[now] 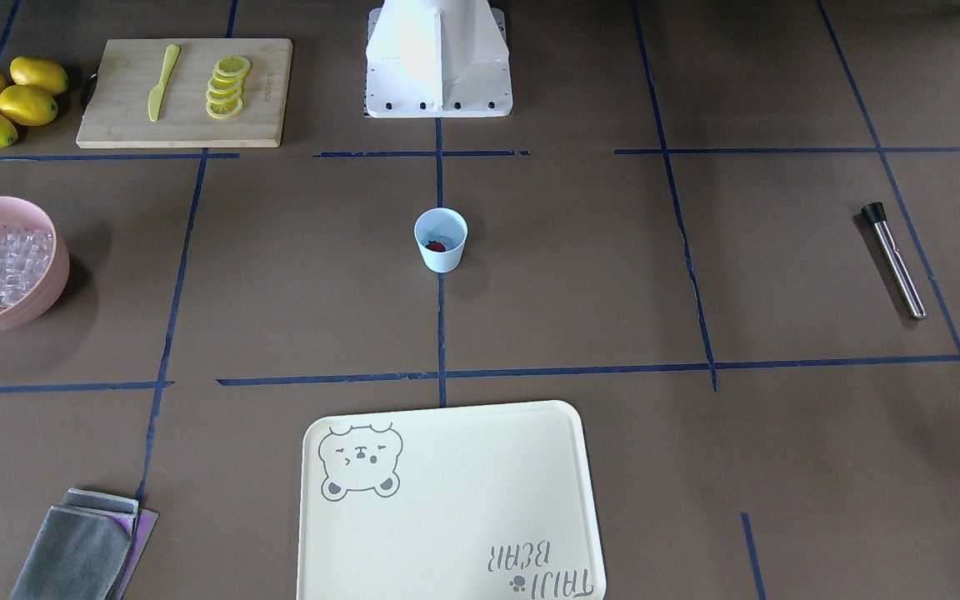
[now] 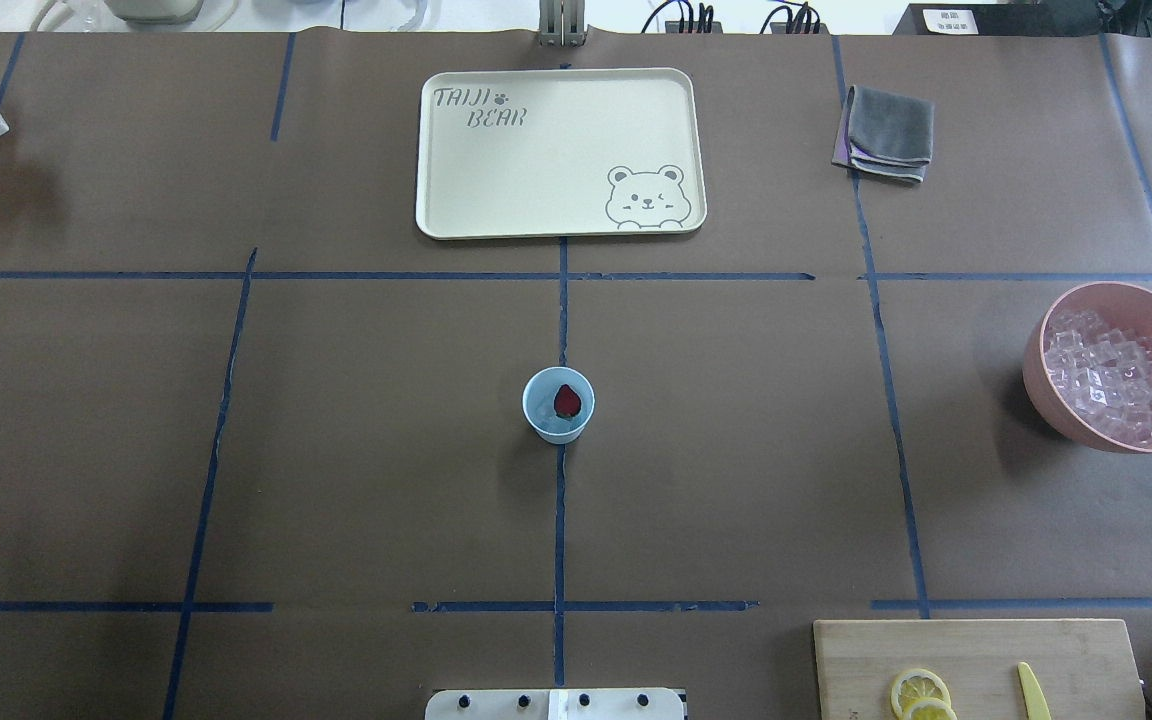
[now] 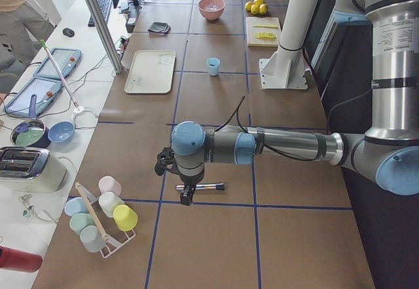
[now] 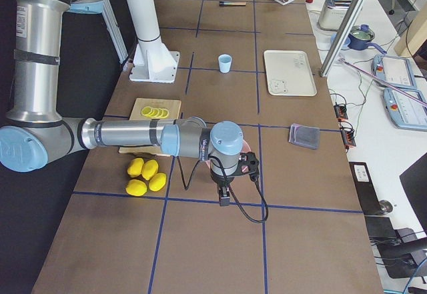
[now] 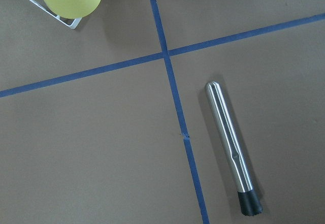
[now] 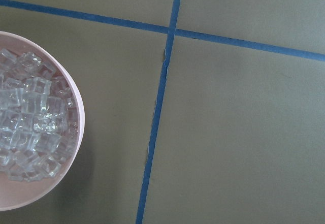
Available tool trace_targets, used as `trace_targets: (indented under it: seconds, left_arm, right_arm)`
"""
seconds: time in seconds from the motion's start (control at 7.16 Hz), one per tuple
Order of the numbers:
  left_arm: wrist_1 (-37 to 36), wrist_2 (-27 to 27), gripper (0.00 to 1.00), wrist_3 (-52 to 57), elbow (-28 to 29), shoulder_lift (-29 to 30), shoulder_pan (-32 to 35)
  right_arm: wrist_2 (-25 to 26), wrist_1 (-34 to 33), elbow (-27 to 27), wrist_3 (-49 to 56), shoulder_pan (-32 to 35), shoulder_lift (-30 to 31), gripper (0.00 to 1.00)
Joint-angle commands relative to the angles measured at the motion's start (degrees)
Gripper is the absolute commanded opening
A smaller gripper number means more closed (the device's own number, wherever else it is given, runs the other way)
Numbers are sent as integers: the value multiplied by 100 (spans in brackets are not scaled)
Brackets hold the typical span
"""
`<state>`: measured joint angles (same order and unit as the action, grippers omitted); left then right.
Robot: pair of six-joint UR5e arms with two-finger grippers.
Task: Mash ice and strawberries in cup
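Centrally, the cup (image 2: 539, 420) stands on the brown, tape-gridded table (image 2: 386, 450)

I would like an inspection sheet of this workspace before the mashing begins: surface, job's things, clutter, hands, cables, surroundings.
Surface: brown table with blue tape lines; no spill seen.
Job's things: cup upright at centre, strawberry inside; ice heaped in pink bowl; whether there is ice in the cup cannot be told.
Clutter: metal rod lying flat, tray, cloth, board with lemon slices and knife, lemons, rack of cups.
Hands: left hand above the metal rod, right hand beside the bowl; open or shut cannot be told.
Cables: black cable at left wrist, another at right wrist.
Surroundings: person at side bench.
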<state>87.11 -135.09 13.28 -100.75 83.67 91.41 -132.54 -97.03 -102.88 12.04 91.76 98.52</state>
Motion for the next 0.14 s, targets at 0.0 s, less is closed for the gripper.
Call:
trace_targets:
  seconds: [0.0]
  left_arm:
    - [-1,0,100,-1,3,0,0]
  right_arm:
    - [0,0,-4,0,0,0,99]
